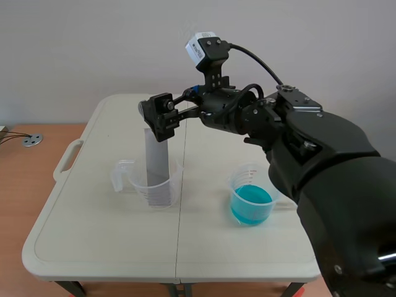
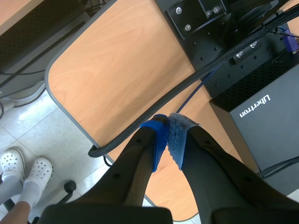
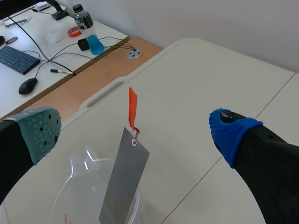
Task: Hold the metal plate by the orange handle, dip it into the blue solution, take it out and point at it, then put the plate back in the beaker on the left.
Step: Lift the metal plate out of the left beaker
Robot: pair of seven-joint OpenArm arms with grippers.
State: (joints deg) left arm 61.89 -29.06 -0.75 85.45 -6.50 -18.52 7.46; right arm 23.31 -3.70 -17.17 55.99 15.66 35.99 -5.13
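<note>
A grey metal plate (image 1: 156, 164) stands tilted in the clear beaker (image 1: 154, 189) at the table's left. The right wrist view shows the plate (image 3: 122, 182) with its orange handle (image 3: 132, 109) sticking up from the top. My right gripper (image 1: 158, 117) hangs over the plate's top, open, its pads wide apart on either side of the handle and not touching it. In its own view the right gripper (image 3: 135, 133) straddles the handle. A second beaker with blue solution (image 1: 250, 203) stands to the right. My left gripper (image 2: 167, 122) is shut on nothing, away from the table.
The white folding table (image 1: 93, 235) has a carry handle at its left edge. A wooden desk (image 1: 25, 167) with a cable port lies beyond it. Under the left gripper are a wooden desktop (image 2: 117, 70), black cables, black equipment and a person's white shoes (image 2: 23, 165) on the floor.
</note>
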